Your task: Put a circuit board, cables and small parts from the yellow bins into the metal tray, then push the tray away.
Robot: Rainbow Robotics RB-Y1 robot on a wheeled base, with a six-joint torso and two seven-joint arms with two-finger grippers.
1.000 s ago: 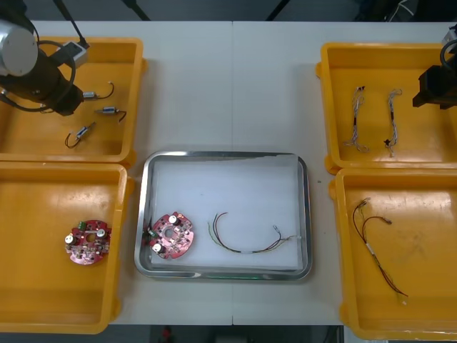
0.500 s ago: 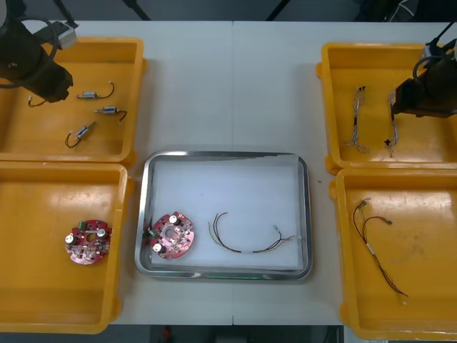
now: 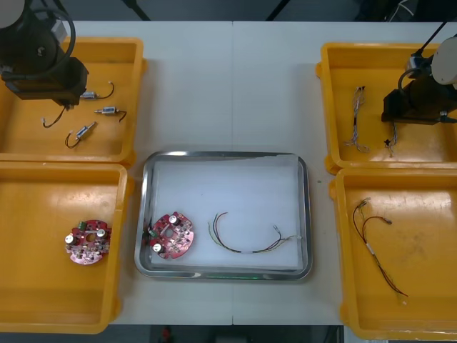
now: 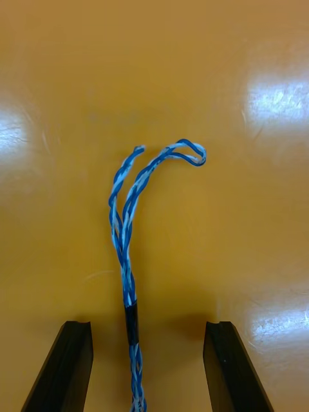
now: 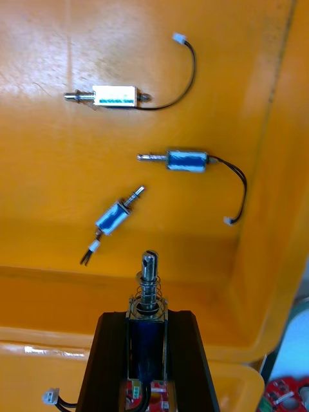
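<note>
My left gripper [image 5: 147, 318] is shut on a small metal part [image 5: 147, 293], held above the floor of the far-left yellow bin [image 3: 132, 93]; the part's black wire [image 3: 48, 121] dangles below the arm. Three more small metal parts [image 5: 187, 159] lie in that bin beyond the fingers. My right gripper [image 4: 148, 331] is open low over the far-right bin [image 3: 328, 107], one finger on each side of a twisted blue and white cable [image 4: 129, 219]. The metal tray [image 3: 143, 214] holds a round red circuit board [image 3: 170, 234] and a black cable [image 3: 246, 241].
A second twisted cable [image 3: 355, 118] lies left of my right gripper [image 3: 398, 107]. The near-left bin [image 3: 121, 236] holds another circuit board [image 3: 87, 241]. A red and yellow cable [image 3: 375, 243] lies in the near-right bin [image 3: 339, 236].
The left arm has shifted right and nearer with the small part, its wire now hanging free. The right arm has come down over the twisted cable.
</note>
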